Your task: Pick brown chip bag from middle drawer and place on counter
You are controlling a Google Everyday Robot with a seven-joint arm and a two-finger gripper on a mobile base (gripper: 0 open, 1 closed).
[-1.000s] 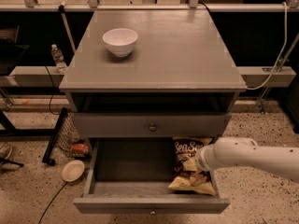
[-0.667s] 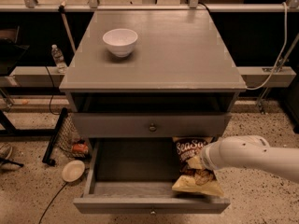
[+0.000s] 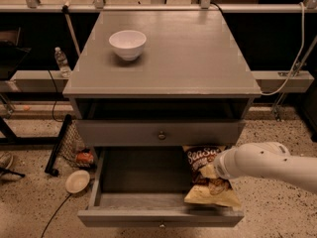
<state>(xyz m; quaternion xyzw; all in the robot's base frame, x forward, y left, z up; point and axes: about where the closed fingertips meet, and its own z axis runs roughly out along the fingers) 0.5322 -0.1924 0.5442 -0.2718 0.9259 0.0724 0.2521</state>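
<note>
The brown chip bag [image 3: 204, 158], dark brown with white "SeaSalt" lettering and a cream-yellow lower edge, stands tilted in the right part of the open middle drawer [image 3: 138, 200]. Its lower edge reaches the drawer's front right corner. My gripper [image 3: 214, 170] is at the end of the white arm [image 3: 262, 163] that comes in from the right. It sits against the bag's right side at mid-height, and the wrist hides its tip. The counter [image 3: 188, 53] is the wide grey top of the cabinet above.
A white bowl [image 3: 128, 43] stands on the counter's back left. A closed knobbed drawer front [image 3: 161, 134] sits one tier above the open drawer. A small bowl [image 3: 78, 181], a wire basket [image 3: 74, 145] and cables lie on the floor to the left.
The arm's end has shifted slightly right and up. The bag has tipped more upright, and its cream lower edge has slid toward the drawer's front right corner.
</note>
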